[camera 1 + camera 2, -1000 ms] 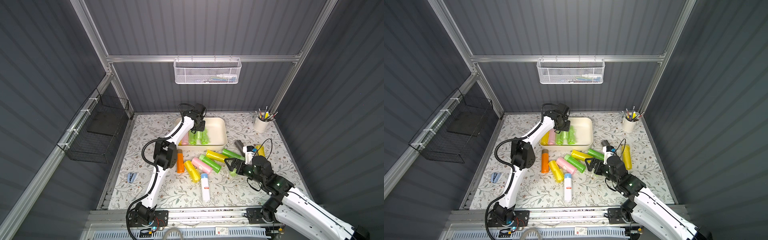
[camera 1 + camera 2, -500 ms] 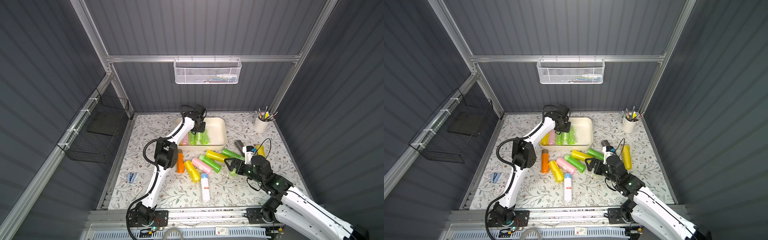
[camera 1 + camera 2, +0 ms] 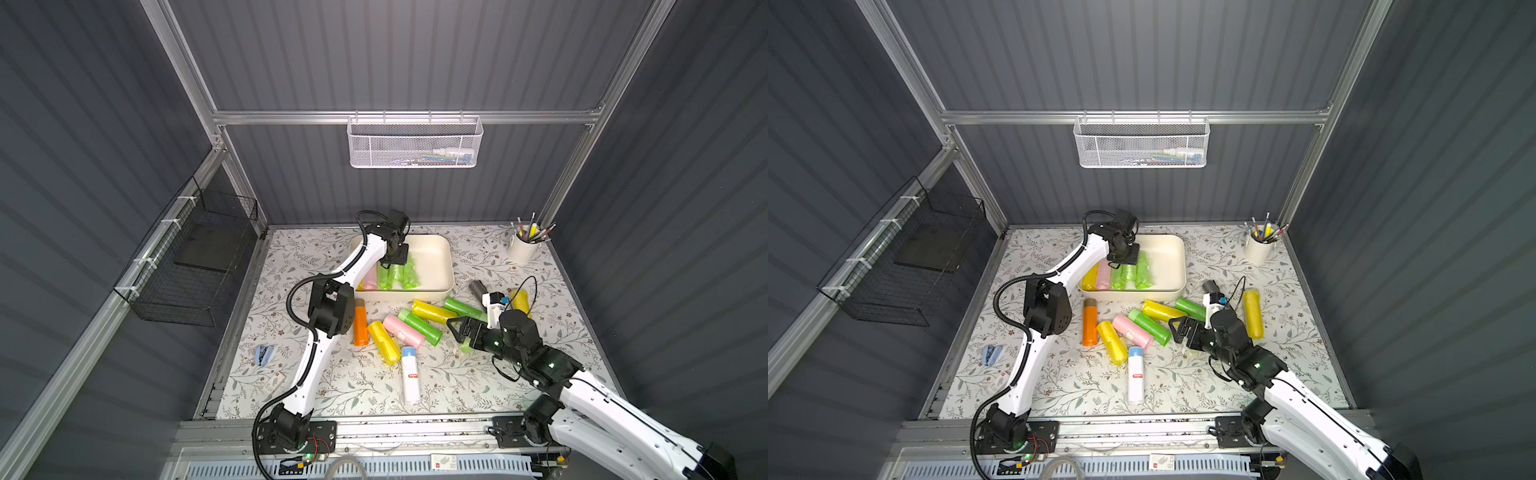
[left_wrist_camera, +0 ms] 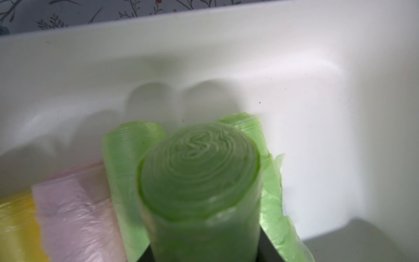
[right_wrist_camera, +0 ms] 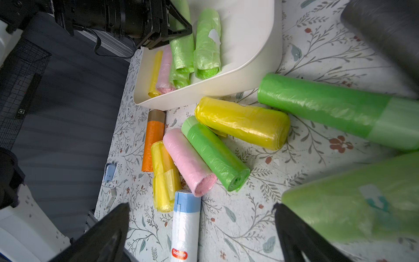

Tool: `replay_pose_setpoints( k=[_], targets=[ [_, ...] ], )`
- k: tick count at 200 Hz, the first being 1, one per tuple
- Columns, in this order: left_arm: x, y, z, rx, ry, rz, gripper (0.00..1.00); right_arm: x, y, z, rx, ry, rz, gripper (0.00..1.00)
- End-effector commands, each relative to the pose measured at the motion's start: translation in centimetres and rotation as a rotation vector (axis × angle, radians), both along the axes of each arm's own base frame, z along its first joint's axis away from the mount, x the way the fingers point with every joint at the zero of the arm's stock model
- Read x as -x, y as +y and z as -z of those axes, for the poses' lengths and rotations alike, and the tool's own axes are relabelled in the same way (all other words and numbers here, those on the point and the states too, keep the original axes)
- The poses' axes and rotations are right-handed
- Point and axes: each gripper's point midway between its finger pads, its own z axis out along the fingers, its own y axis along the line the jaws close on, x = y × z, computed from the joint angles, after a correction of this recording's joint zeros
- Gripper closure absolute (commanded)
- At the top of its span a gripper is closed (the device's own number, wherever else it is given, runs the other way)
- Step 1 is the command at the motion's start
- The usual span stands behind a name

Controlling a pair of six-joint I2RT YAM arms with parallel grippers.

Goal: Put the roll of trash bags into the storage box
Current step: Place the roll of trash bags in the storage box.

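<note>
in left end effector [image 3: 394, 258], green roll [image 4: 199, 181].

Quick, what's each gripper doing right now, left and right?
Left gripper: closed on a green roll, over the storage box.
Right gripper: open, holding nothing.

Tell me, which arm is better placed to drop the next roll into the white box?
Left, probably. The left end effector is shut on a green roll over the storage box, so it need only let go. The right end effector stands open beside a pale green roll, holding nothing.
</note>
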Motion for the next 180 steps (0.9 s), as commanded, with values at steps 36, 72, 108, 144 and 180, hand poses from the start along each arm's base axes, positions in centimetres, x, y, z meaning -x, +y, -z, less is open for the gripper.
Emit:
replay_pose_setpoints(
  k=[36,72,108,144,180],
  targets=[
    [-1.0,-0.1,1.6,0.043,0.014,-0.014,0.57,-0.4,0.1,-0.6,-0.014,-0.019,0.002,0.01],
    [-0.8,0.3,2.6,0.032,0.036,-0.019,0.52,-0.4,0.1,-0.4,-0.009,-0.011,0.005,0.01],
    [-0.7,0.8,1.7,0.011,0.023,-0.014,0.44,-0.6,0.2,-0.1,-0.007,-0.002,0.001,0.01],
    [-0.5,0.7,-0.3,0.036,0.003,-0.013,0.29,-0.8,0.3,0.3,0.018,0.011,-0.004,0.01],
    [-0.2,0.6,-3.3,0.072,-0.037,-0.01,0.25,-1.0,0.1,0.5,0.04,0.011,0.001,0.01]
  ],
)
